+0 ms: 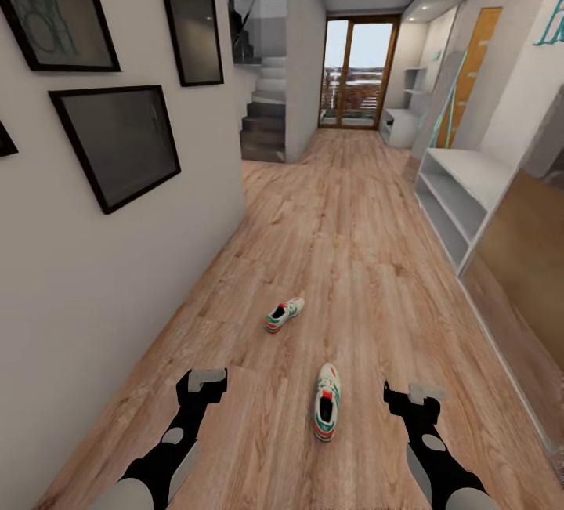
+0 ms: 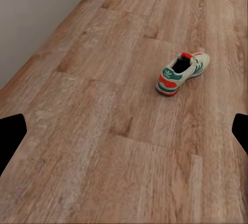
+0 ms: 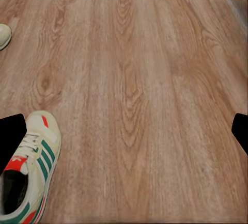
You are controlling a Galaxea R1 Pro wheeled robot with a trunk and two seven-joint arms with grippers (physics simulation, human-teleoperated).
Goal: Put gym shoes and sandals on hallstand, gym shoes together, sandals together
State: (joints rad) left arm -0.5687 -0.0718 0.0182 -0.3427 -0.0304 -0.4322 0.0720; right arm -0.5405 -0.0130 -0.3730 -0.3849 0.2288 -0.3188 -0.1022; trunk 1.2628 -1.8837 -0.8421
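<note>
The left hand hangs low over the corridor floor, its fingers spread wide with nothing between them; in the left wrist view only the dark fingertips show at the picture's two edges. The right hand hangs at about the same height on the other side, likewise spread and empty.

Between the two hands, nearer the right one, the near gym shoe lies flat on the planks, toe pointing away from the robot. In the right wrist view it sits just beside one fingertip, not between the fingers.

The far gym shoe lies farther ahead, well apart from both hands and turned at an angle, heel toward the robot. The left wrist view shows it ahead of the left hand.

Along the right wall stands a light-grey shelf unit. A second grey unit stands farther down the corridor by the glass door. Framed pictures hang on the left wall.
</note>
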